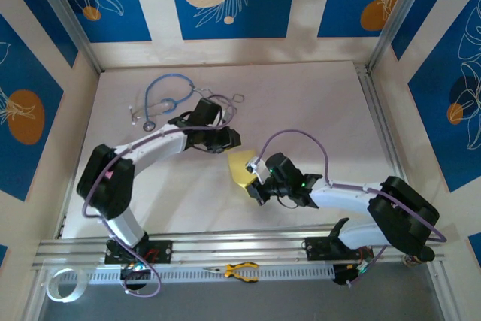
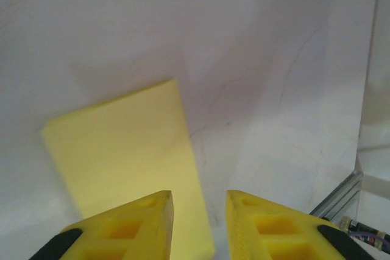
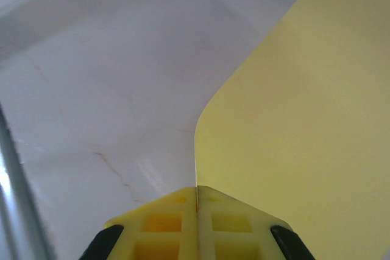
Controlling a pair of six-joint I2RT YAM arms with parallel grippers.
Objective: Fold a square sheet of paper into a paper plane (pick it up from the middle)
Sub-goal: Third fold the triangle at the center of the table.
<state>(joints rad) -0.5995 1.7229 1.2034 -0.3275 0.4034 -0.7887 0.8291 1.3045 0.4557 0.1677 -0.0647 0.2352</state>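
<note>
The square sheet of paper (image 1: 240, 165) is pale yellow and lies near the middle of the white table, folded or doubled over. My right gripper (image 1: 259, 183) is shut on one edge of it. In the right wrist view the sheet (image 3: 304, 120) rises from the closed jaws (image 3: 197, 188) and curves away to the right. My left gripper (image 1: 228, 140) is at the sheet's far side. In the left wrist view its fingers (image 2: 199, 196) stand apart above the right edge of the sheet (image 2: 122, 144), with nothing gripped between them.
A blue stethoscope (image 1: 161, 99) lies at the back left of the table. Yellow-handled pliers (image 1: 240, 271) and a roll of tape (image 1: 64, 283) sit by the aluminium rail (image 1: 225, 246) at the near edge. Metal frame posts bound the table on both sides.
</note>
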